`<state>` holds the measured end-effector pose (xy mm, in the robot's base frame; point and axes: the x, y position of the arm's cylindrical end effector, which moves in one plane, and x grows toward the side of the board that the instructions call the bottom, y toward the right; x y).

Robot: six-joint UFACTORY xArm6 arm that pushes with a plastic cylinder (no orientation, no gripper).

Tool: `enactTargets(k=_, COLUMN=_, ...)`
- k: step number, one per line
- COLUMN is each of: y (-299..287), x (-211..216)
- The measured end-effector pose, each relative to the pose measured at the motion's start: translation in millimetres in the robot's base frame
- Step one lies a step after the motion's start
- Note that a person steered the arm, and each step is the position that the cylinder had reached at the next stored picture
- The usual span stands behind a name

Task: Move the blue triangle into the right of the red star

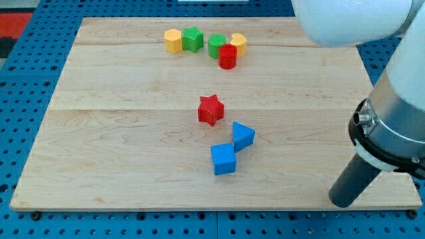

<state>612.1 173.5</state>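
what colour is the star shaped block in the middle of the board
Red. The star shows clearly in the camera view, just up-left of the blue triangle.

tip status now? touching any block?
My tip: no gripper, holding nothing, touching no block; near the view's bottom right, well right of the blue triangle and blue cube.

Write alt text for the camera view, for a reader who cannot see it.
A small red star block sits mid-board on a pale wooden table top, with a blue triangle block and blue cube touching just below-right of it. My tip rests far to the view's right, near the bottom edge. Yellow, green and red blocks cluster at the top.
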Motion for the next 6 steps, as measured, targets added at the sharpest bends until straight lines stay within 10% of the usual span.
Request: enactTargets(k=6, y=-116, x=-77)
